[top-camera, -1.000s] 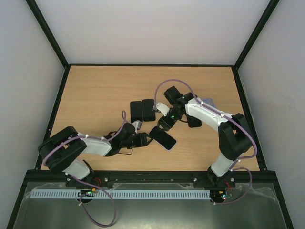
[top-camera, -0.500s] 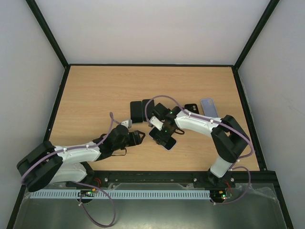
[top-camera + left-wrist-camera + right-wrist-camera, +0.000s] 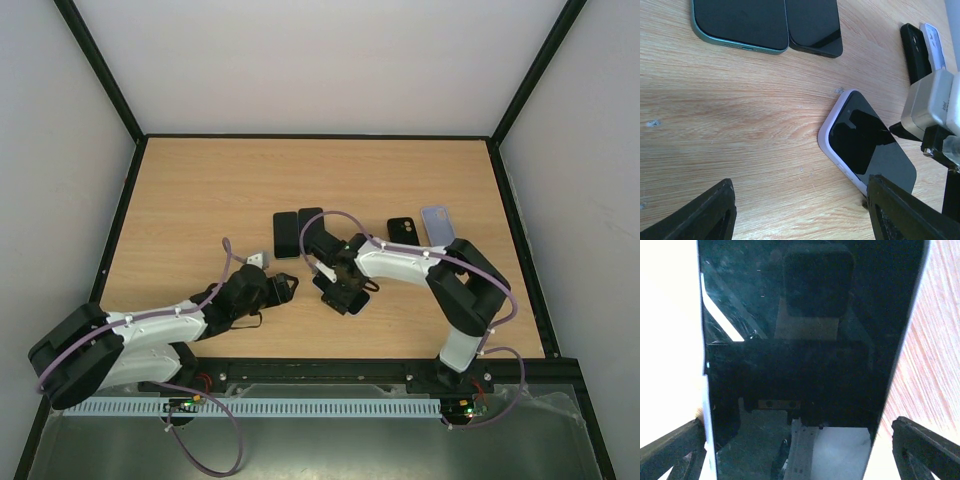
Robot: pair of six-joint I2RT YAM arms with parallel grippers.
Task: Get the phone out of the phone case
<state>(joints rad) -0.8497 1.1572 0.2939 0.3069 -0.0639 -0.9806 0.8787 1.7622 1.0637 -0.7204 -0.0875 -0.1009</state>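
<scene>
Step in hand, as I judge it: getting a hold on the cased phone; nothing is separated yet. The phone point(image 3: 867, 150) lies flat and screen up on the table point(image 3: 200, 190), just below the middle of the overhead view, seated inside its pale lilac case point(image 3: 828, 142), whose rim shows along the left edge and top corner in the left wrist view. The right claw point(image 3: 343, 292) sits directly above it. Its own camera is filled by the dark glass, with one finger point(image 3: 670, 452) in the lower left corner and the other in the lower right. It is spread wide to either side of the phone, with a gap showing only on the right side, so it holds nothing. The left claw point(image 3: 801, 190) hangs low at lower left of the phone, near it but apart, also gaping wide and empty, aimed at the lilac corner. Two bare dark phones point(image 3: 298, 231) lie side by side just above centre. A black case point(image 3: 405, 230) and a bluish case point(image 3: 437, 224) lie to the right of centre, well clear of the work. The next move probably calls for one claw to pin or pinch the case rim while the other pries the phone out at a corner. The glass looks slick and the case lip thin, so a slip is likely without a firm bite on the edge.
</scene>
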